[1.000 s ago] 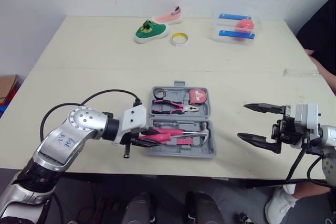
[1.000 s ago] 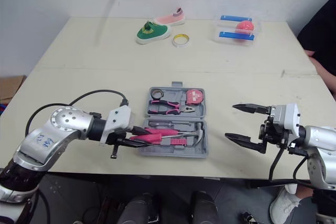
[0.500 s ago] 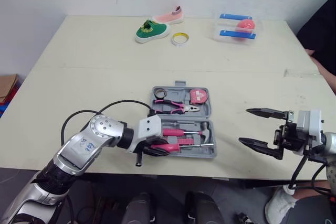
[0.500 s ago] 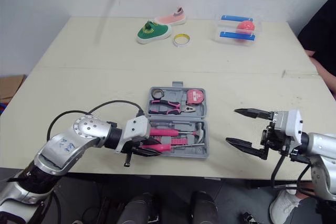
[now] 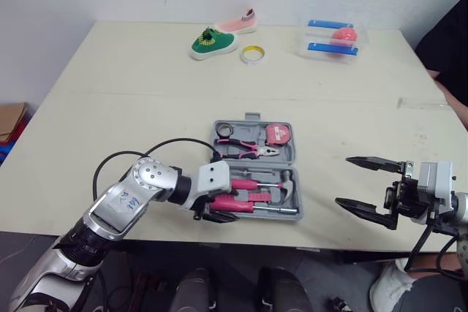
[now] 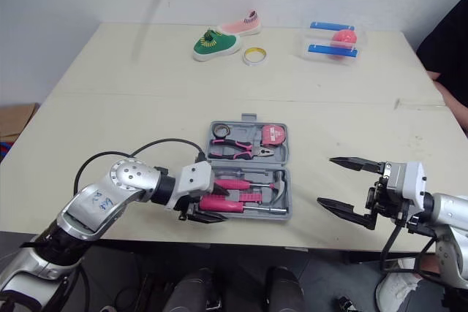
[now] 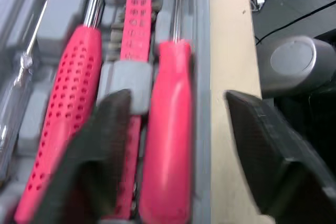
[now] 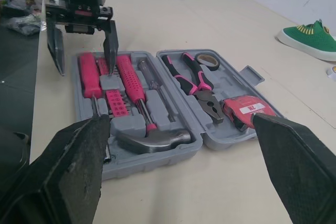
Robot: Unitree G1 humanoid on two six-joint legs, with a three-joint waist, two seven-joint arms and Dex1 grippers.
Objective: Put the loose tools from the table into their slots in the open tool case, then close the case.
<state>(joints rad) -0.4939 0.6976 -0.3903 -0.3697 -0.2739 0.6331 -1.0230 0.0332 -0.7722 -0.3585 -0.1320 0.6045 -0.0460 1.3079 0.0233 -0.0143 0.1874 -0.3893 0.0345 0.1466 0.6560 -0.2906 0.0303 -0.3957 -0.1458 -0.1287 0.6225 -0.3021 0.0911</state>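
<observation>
The left pincer (image 5: 219,212) hangs low over the open tool case (image 8: 157,157) with its fingers apart, and the pink-handled screwdriver (image 7: 168,129) lies lengthwise between them in the slot along the case's wall, seemingly bedded but perhaps not pressed home. On the far side of one finger sit the strip of bits (image 7: 135,30) and the hammer (image 8: 152,137) with its pink grip. Beyond the tips, in the other half of the case, are the pliers (image 8: 194,77) and the tape measure (image 8: 247,109). The right pincer (image 5: 345,180) hovers over the counter (image 5: 131,115) with its fingers wide apart, well clear of the case, which lies straight ahead of its tips. The screwdriver should be light and stiff, with a smooth round plastic handle that could roll or slip, so it is best taken across the middle of the handle or simply pushed down from above until it clicks in. The case looks like a hard, fairly light plastic shell that is likely to slide on the smooth counter. The half with the pliers and tape measure carries real weight, so it is probably best lifted at its outer edge by the latch tab while the other pincer steadies the hammer half
</observation>
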